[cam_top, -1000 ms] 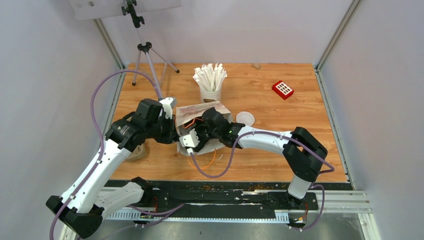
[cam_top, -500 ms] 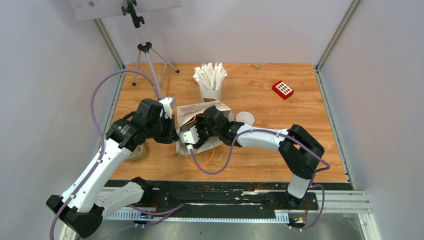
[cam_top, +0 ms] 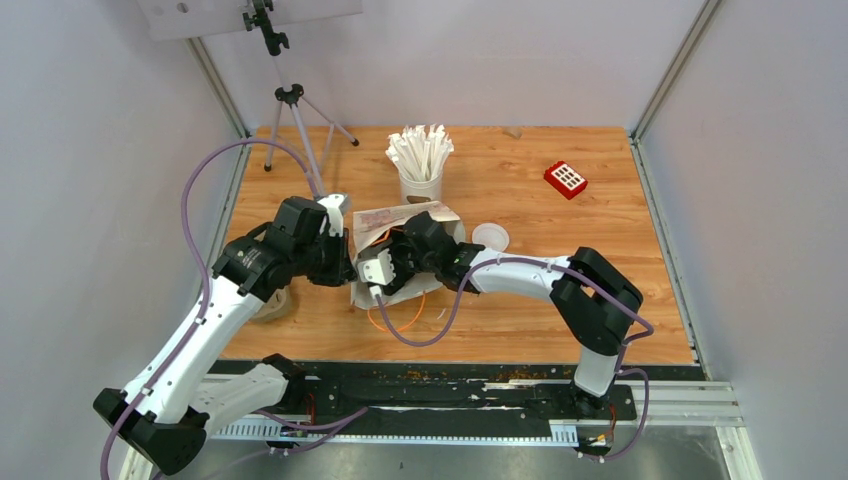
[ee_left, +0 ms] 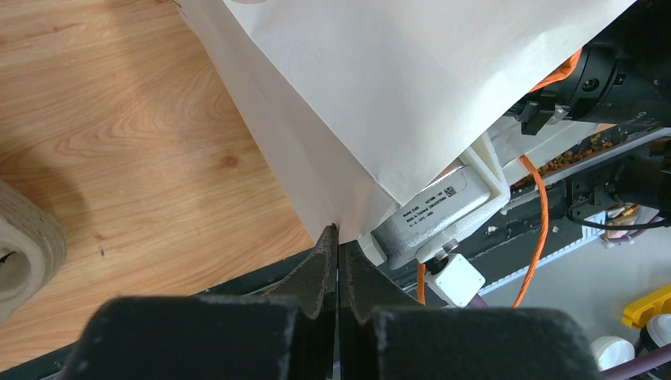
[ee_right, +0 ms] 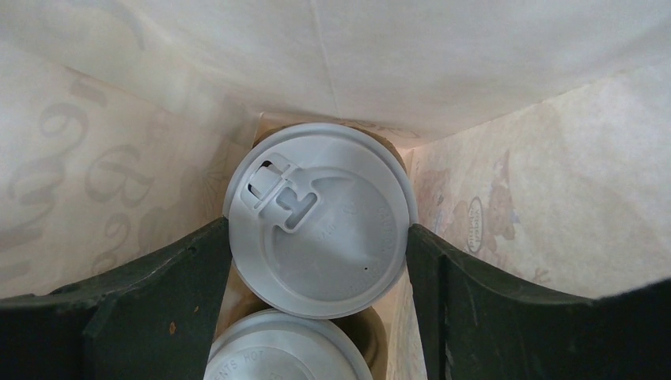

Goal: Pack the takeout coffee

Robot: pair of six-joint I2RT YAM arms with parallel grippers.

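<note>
Right wrist view: the right tool, reaching into the bag, clamps a lidded cup beside a second cup. The left tool pinches the bag's edge, nearer the tabletop left edge.

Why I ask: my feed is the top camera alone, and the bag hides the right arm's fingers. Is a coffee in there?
Observer: Yes. The right wrist camera shows a lidded cup inside the bag, with the right fingers against both sides of its lid.
Operator: And the other coffee?
Observer: A second lid shows at that picture's bottom edge, next to the first and also between the bag's walls.
Operator: What is the left arm doing?
Observer: The left wrist camera shows the left fingers closed on an edge of the bag.
</note>
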